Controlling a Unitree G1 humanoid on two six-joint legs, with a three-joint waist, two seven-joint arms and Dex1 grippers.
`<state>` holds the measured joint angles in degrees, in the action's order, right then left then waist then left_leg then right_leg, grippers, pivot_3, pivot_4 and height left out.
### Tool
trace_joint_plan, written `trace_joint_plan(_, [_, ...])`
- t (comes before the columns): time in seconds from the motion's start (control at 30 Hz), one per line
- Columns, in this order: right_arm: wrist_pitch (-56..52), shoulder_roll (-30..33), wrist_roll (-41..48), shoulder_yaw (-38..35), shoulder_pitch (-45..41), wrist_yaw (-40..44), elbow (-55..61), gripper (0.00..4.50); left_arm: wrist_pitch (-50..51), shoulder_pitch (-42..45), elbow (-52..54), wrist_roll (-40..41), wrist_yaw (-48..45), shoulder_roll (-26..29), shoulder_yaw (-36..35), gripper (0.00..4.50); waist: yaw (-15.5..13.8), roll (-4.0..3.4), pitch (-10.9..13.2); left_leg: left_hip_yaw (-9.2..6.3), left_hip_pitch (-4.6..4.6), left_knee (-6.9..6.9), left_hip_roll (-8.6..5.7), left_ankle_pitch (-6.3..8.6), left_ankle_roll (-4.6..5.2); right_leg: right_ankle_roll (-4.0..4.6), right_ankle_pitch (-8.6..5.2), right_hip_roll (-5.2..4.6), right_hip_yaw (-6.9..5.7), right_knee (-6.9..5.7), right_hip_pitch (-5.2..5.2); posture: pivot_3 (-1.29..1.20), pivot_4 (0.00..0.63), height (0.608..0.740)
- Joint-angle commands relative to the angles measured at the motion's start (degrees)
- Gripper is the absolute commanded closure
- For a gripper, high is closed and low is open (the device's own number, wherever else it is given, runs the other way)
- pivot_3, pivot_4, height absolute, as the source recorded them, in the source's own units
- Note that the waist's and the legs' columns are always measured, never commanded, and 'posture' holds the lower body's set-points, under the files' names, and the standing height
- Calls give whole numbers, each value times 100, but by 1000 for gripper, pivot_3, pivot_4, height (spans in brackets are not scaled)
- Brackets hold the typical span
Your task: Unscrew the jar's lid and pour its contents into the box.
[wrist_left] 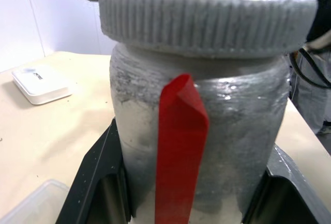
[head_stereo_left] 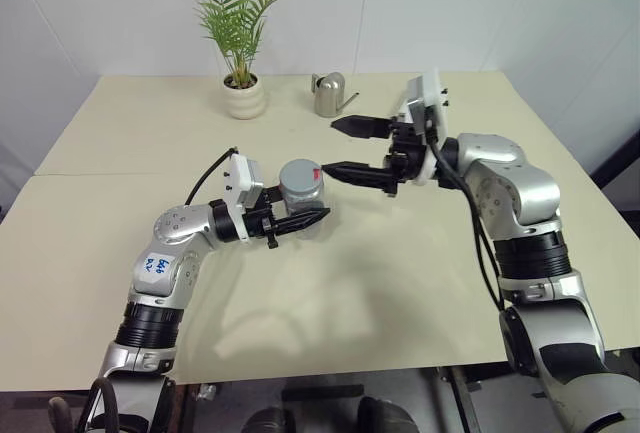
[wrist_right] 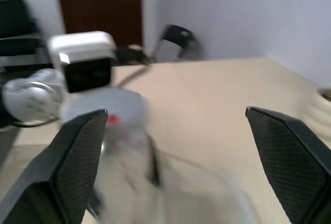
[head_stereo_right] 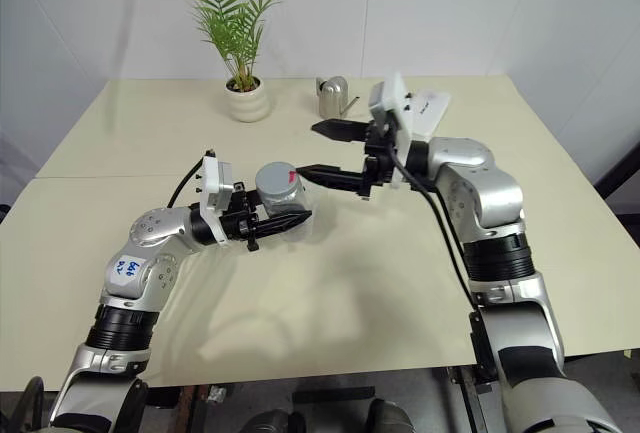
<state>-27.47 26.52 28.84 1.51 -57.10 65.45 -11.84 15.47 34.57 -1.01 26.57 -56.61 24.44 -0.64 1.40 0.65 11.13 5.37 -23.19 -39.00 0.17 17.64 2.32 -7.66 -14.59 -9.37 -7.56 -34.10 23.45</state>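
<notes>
Cream tabletop (head_stereo_left: 400,283) against white walls; a potted palm (head_stereo_left: 240,33) and a steel watering can (head_stereo_left: 328,93) stand at the far edge.

Left gripper (head_stereo_left: 300,221): fingers clenched on the jar (head_stereo_left: 300,193), one black finger (wrist_left: 98,182) pressed to each side of the lower body. The jar sits upright between the jaws, long axis vertical, held above the table. The lid (wrist_left: 207,19) is on top, ribbed grey rim, flat face up. A red tape strip (wrist_left: 181,146) runs down the jar wall on the side facing the left wrist camera; a red mark also shows at the lid's edge on the side toward the right gripper. The contents cannot be made out through the cloudy wall.

Right gripper (head_stereo_left: 345,147): jaws spread wide, holding nothing. The nearer fingertip (head_stereo_left: 335,169) lies just beside the lid's rim at the red mark; contact cannot be told. The farther finger (head_stereo_left: 355,126) stands well apart from the jar.

A corner of the clear box (wrist_left: 31,206) lies on the table below the left jaws. A white flat case (wrist_left: 41,83) lies beyond the jar.

A blue-ink sticker on the left forearm (head_stereo_left: 160,265) is not legible.
</notes>
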Motion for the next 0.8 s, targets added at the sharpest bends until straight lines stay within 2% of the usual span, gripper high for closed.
trace_joint_plan(0.03, [181, 180, -33, -182, 26, 142, -132, 11, -69, -44, 206, 45, -35, 50, -42, 2533, 5, 0, 0, 0, 0, 1, 0, 0, 0, 0, 0, 0, 0, 0, 1, 0, 150, 740])
trace_joint_plan(0.13, [159, 213, 6, -179, 20, 224, -119, 11, -63, -50, 207, 40, -31, 65, -55, 2533, 12, 0, 0, 1, 0, 1, 0, 0, 0, 0, 0, 0, 0, 0, 1, 0, 150, 740])
trace_joint_plan(0.27, [-220, -13, 357, -50, 13, 262, 508, 11, -50, -44, 197, 44, -23, 75, -49, 2533, 19, 0, 0, 2, 0, 1, 3, 0, 0, 0, 0, 1, 1, -1, 1, 0, 150, 740])
trace_joint_plan(0.47, [-532, -594, 289, 422, 90, -251, 1259, 11, -27, -13, 159, 43, -26, 39, -4, 2533, 12, 0, 0, 0, 1, -1, 4, 0, -1, 0, 0, 2, 1, -1, 1, 0, 150, 740])
trace_joint_plan(0.63, [-353, -846, -53, 738, -37, -505, 1098, 11, -33, 23, 120, 39, -40, 0, 37, 2533, -20, 0, 0, -3, 0, -2, -1, 0, 0, 0, 0, -1, 1, -2, 0, 0, 150, 740])
trace_joint_plan(0.8, [-194, -919, -188, 713, -169, -531, 841, 11, -33, 16, 157, 42, -25, -25, 62, 2533, 6, 0, 0, -2, 0, 1, -1, 0, 0, 0, 0, 0, 0, -2, 2, 0, 150, 740])
